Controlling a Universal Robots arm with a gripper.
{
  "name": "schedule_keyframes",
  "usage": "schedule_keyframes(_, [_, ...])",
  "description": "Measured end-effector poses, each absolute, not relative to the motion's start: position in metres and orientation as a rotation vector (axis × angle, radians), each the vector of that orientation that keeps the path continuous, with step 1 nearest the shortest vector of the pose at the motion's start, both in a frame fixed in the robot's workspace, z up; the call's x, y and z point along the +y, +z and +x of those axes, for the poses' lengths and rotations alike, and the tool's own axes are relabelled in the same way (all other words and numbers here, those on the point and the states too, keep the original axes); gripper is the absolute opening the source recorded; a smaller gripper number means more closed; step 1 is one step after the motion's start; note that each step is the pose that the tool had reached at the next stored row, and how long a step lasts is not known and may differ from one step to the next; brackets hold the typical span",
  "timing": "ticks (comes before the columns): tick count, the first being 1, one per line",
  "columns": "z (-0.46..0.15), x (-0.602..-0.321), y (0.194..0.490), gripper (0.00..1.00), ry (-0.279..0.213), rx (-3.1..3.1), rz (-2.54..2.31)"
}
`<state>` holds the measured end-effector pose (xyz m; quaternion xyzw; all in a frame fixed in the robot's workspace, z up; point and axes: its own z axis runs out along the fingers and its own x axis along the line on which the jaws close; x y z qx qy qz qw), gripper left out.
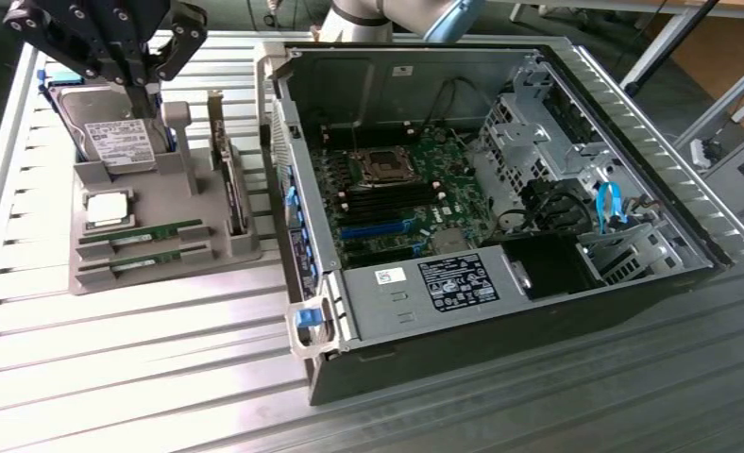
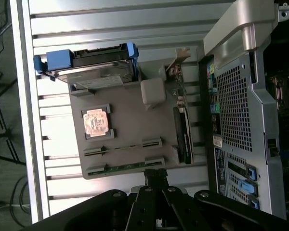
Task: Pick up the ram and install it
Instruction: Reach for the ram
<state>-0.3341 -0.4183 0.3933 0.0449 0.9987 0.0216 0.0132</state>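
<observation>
The gripper [image 1: 143, 83] hangs at the upper left of the exterior view, above the hard drive [image 1: 118, 132], fingers drawn together with nothing between them. The frame edge cuts off its upper body. Both ram sticks [image 1: 139, 234] lie untouched in slots of the gray holder [image 1: 171, 203] at lower left, beside the open computer case [image 1: 674, 217]. The chips on the sticks are hard to make out. The exterior view looks onto the motherboard [image 1: 397, 189]. The wrist view adds the case's perforated back panel [image 2: 236, 110].
</observation>
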Motion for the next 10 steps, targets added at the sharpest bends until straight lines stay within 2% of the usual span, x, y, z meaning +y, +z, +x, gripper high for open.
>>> schedule_keyframes(10, [-0.3341, -0.4268, 0.3933, 0.09, 0.067, 3.111, 0.14])
